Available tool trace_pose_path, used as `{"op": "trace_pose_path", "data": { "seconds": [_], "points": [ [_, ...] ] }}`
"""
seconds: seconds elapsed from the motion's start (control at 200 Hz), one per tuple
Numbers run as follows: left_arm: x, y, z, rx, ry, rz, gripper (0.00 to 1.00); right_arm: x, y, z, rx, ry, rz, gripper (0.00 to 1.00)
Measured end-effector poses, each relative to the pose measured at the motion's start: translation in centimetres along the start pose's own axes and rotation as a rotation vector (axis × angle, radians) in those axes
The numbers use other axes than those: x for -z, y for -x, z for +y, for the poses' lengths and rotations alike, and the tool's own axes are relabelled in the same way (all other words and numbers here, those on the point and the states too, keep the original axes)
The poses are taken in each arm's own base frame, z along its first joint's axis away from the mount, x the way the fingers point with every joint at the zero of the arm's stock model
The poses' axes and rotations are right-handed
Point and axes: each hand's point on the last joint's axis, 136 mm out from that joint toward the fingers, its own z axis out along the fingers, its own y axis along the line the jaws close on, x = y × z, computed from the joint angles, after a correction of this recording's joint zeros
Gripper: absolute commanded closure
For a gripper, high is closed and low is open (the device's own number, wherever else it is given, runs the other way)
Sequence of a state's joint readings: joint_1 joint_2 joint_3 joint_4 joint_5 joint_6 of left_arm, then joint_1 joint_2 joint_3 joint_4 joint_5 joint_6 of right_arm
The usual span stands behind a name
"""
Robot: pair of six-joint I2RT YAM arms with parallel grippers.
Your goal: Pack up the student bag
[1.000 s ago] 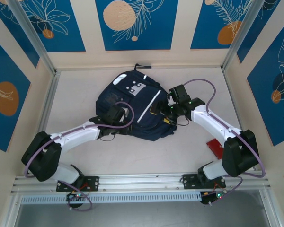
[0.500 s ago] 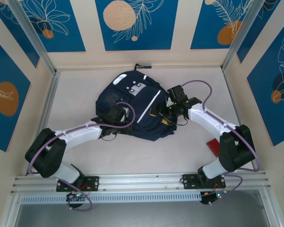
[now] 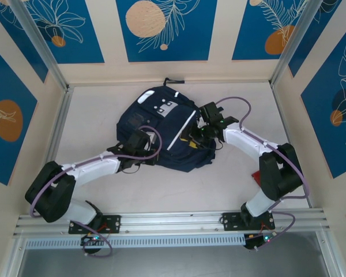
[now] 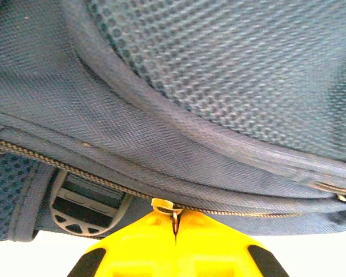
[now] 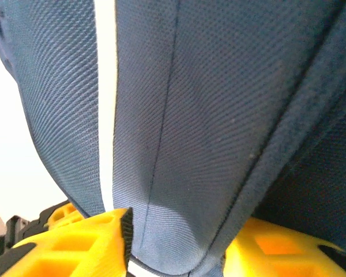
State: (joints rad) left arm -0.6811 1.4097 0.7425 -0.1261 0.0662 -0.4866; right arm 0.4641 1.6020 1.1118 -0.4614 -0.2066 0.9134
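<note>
Seen from my remote station, overhead camera: the pale, off-white surface point(image 3: 104, 184) carries two things. The student bag point(image 3: 161, 130), dark navy with its white stripe facing up, lies flat toward the far middle. A small red flat item point(image 3: 258, 176) rests near the right side, well apart from the bag, only part of it visible to me. A metal rail point(image 3: 173, 219) borders the near edge.
</note>
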Motion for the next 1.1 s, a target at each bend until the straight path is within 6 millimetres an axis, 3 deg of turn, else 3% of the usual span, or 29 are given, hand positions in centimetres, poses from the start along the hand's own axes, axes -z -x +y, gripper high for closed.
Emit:
{"op": "trace_pose_path", "data": {
  "seconds": [0.155,0.31,0.55,0.84,0.975,1.1],
  "points": [
    [0.8,-0.3,-0.9,-0.022,-0.018,0.0,1.0,-1.0,-0.2,-0.1,-0.04,-0.017,0.009,0.71],
    [1.0,-1.2,-2.2,-0.057,-0.039,0.01,1.0,-1.5,-0.1,1.1,-0.064,-0.006,-0.001,0.78],
    [1.0,-1.5,-4.0,-0.077,-0.066,-0.005,1.0,-1.8,0.7,2.8,-0.078,0.023,-0.016,0.78],
    [-1.0,-0.2,-9.0,-0.047,-0.15,-0.019,1.0,-1.9,1.0,3.5,-0.078,0.073,-0.032,0.73],
    [-1.0,0.1,-9.9,-0.018,-0.171,-0.021,0.68,-0.6,1.3,3.3,-0.066,0.091,-0.06,0.56],
    [-0.3,0.5,-10.7,0.007,-0.198,-0.025,0.45,2.4,1.2,3.0,-0.007,0.101,-0.115,0.44]
  ]
}}
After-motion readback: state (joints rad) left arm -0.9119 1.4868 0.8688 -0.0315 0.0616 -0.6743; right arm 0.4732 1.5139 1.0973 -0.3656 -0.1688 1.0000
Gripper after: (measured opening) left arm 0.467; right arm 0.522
